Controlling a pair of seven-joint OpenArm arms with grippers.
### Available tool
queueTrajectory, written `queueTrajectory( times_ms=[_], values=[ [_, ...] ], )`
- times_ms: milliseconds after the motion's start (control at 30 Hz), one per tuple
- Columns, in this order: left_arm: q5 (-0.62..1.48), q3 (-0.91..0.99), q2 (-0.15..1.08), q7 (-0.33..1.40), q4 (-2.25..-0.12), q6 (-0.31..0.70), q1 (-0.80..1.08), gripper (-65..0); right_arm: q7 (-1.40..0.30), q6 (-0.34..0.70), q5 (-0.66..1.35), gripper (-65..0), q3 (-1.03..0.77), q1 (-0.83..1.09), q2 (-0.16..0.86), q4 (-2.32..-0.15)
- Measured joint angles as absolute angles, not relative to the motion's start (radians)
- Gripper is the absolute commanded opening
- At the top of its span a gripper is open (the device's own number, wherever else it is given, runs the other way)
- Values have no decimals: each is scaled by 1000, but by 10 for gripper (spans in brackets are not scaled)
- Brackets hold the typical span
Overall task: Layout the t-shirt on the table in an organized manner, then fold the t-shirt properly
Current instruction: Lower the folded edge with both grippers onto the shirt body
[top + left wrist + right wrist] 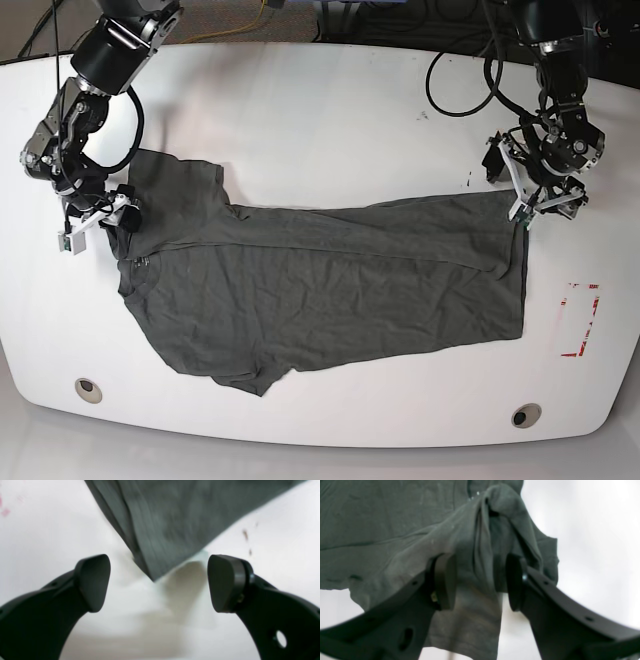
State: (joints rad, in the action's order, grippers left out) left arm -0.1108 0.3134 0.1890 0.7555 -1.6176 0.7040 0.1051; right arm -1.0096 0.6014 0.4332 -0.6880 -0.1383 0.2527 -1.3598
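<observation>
Where bunched t-shirt [475, 555] hides table [595, 530]

No legible text, brand, number or label in any view. Only sign: a red tape rectangle [580, 320] marked on the tabletop [330, 110], near right, clear of the t-shirt [330, 290]; it carries no writing.

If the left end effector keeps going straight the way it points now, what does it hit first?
Most likely the t-shirt's corner, lying just ahead between the open left end effector's fingers on the white table; depth is unclear.
</observation>
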Motion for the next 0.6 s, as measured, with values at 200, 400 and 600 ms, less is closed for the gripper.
queueTrajectory(
  times_ms=[200, 400, 600],
  values=[
    [-107, 313, 189, 755, -1610, 704, 101, -64, -1010, 601, 433, -360, -688, -138, 252, -1360],
    [-107, 313, 189, 755, -1610, 704, 102, -65, -1010, 602, 433, -360, -688, -138, 252, -1360],
    [-108, 313, 189, 756, -1610, 704, 88, -117, -1010, 601, 433, -360, -688, -138, 252, -1360]
  ],
)
